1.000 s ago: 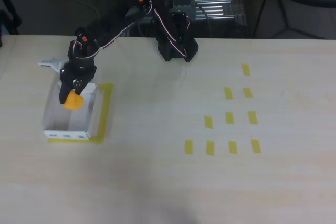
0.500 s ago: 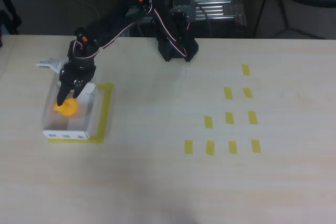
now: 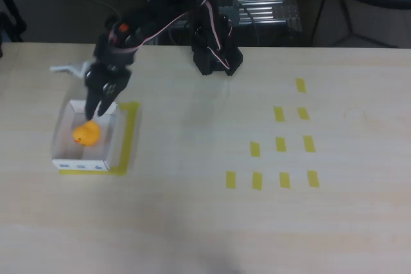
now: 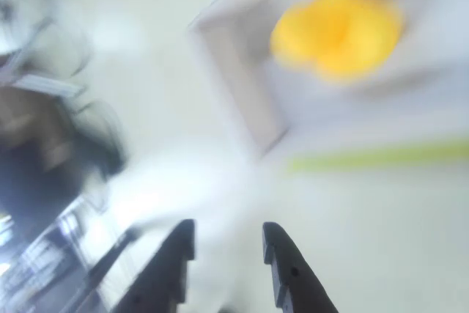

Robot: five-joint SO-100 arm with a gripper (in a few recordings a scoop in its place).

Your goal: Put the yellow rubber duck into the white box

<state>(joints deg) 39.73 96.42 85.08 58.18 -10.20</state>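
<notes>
Broadly, pale wood-grain table [image 3: 192, 222] across nearly the whole overhead view, with dark floor, a metal rack and cables past its 12 o'clock edge and part of a round white tabletop at 1 o'clock. Small yellow tape rectangles [image 3: 280, 144] scattered toward 3 o'clock, well apart from the work. Black arm base [image 3: 215, 52] bolted near 12 o'clock, links reaching out toward 9 o'clock. White box [image 3: 64, 134] sitting at 9 o'clock of the table, framed by a yellow tape strip [image 3: 130, 136] along its 3 o'clock side, blue marks on the 6 o'clock wall. Gripper [image 3: 97, 101] poised over the box's 12 o'clock rim, fingers parted a little in the wrist view [image 4: 227, 254] and holding nothing. Yellow rubber duck [image 3: 86, 133] resting inside the box, close to its middle, apart from the fingertips; blurred in the wrist view [image 4: 337, 31] but plainly within the white walls.

Probably light, soft and springy, with a rounded body apt to squirt out of a hard pinch; best taken across the plump middle with modest pressure. Thin box walls likely to shift if nudged. Placement apparently done.
</notes>
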